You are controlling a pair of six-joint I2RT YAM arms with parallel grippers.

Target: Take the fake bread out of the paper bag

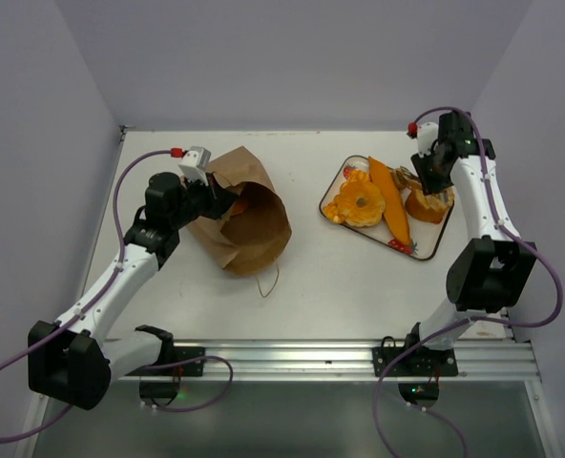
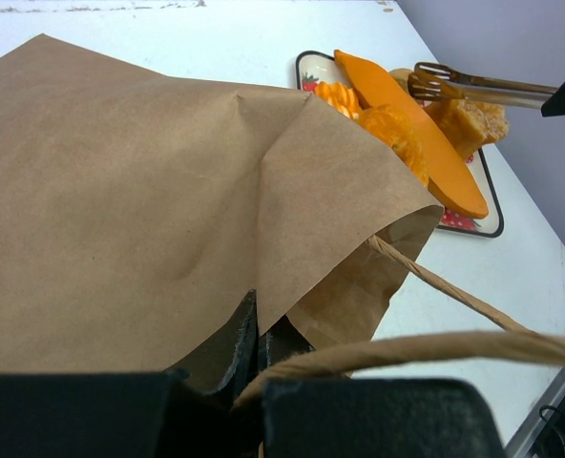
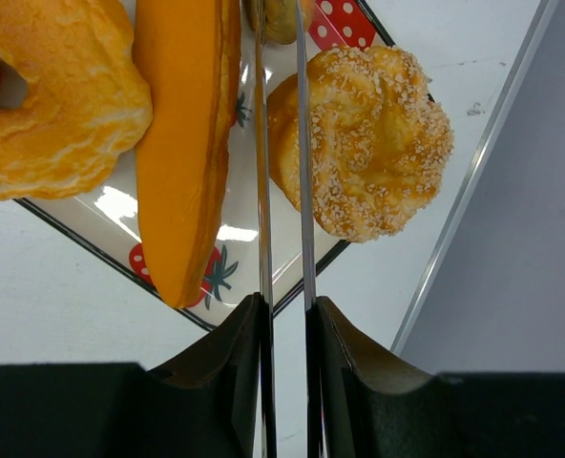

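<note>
The brown paper bag (image 1: 249, 215) lies on its side left of centre, mouth toward the front right. That gripper is shut on the bag's paper rim (image 2: 254, 334), with a string handle (image 2: 426, 348) draped over it. A small orange patch (image 1: 237, 202) shows at the bag's mouth. The baguette (image 1: 390, 198), ring loaf (image 1: 359, 203), braided piece (image 1: 357, 176) and a sugared bun (image 1: 431, 203) lie on the strawberry-print tray (image 1: 433, 246). My right gripper (image 3: 283, 303) is shut on metal tongs (image 3: 281, 143), which reach between the baguette (image 3: 182, 143) and the bun (image 3: 373, 143).
The tray (image 2: 480, 224) sits at the back right, close to the right wall. The tongs (image 2: 473, 91) hover over it. The bag's loose handle loop (image 1: 268, 281) trails toward the near edge. Grey walls enclose the table on three sides.
</note>
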